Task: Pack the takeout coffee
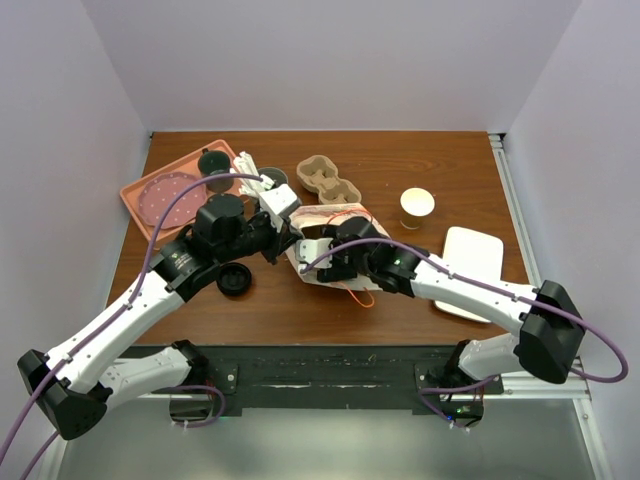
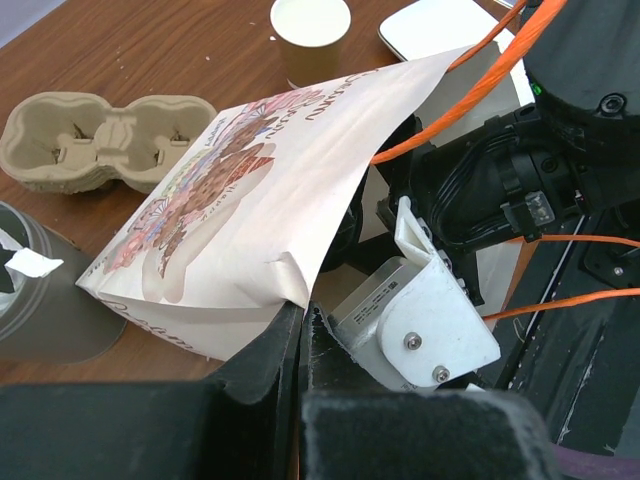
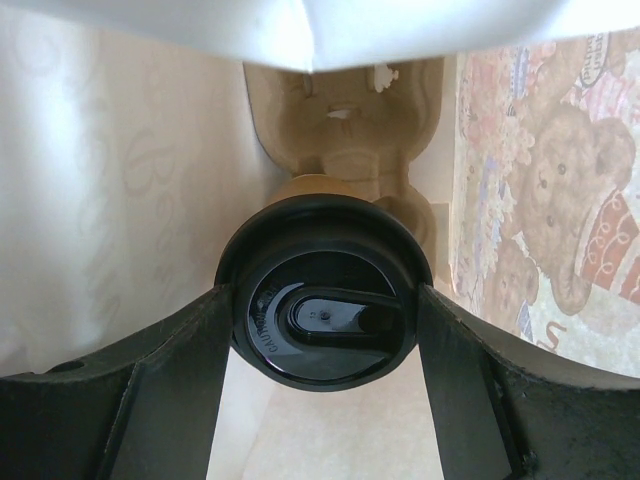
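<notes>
The takeout coffee (image 3: 322, 305), a tan cup under a black lid, sits in a cardboard carrier (image 3: 340, 110) inside the white printed paper bag (image 1: 335, 215). My right gripper (image 3: 322, 295) reaches into the bag mouth, and its fingers (image 3: 190, 360) press both sides of the lid. In the top view the right gripper (image 1: 335, 252) is visible at the bag mouth. My left gripper (image 2: 300, 322) is shut on the bag's left edge (image 2: 285, 270) and holds the bag open; it also shows in the top view (image 1: 288, 240).
A second, open tan cup (image 1: 417, 205) stands at the right, with a white tray (image 1: 472, 256) nearer. An empty carrier (image 1: 328, 180) lies behind the bag. A grey tumbler (image 2: 40, 290), a pink tray (image 1: 140, 205) with a dark mug (image 1: 215, 163) and a loose black lid (image 1: 234, 280) are on the left.
</notes>
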Robot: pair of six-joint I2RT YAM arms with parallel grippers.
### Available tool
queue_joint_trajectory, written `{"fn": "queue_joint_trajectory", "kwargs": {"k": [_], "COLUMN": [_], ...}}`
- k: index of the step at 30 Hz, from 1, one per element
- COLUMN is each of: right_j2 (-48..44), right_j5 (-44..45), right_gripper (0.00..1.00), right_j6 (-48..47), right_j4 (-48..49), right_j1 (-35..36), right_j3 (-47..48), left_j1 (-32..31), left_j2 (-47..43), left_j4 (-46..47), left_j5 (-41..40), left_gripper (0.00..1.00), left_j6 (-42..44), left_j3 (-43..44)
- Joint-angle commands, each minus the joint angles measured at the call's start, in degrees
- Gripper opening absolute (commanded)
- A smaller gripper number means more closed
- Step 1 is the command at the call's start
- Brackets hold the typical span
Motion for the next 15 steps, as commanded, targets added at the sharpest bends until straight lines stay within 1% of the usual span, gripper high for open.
{"fn": "queue_joint_trajectory", "kwargs": {"k": [1,8,11,15], "right_j2": [-0.47,-1.18,-3.01,-6.09], "right_j5": [4.53,7.70,8.05,7.44], "right_gripper": [0.17,0.16,0.16,0.16], "right_j6": [-1.05,-0.71,0.35,1.40], "right_j4": [7.18,8.77,7.01,3.23], "right_j1": [-0.08,0.00,0.01,0.01], "right_j3": [-1.12,-1.56,-0.95,-1.30], "left_j1": [-0.49,-0.49,-0.49,-0.49], "left_j2": [-0.23,0.03,0.29,0.29], "left_j4": [1.34,0.82,0.55,0.29], "left_j5": [3.78,5.18,6.06,9.13], "left_gripper": [0.00,0.00,0.00,0.00], "left_j6": [-2.36,-4.82,-6.84,-10.09], "left_j3": [2.57,2.83,3.62,3.80]}}
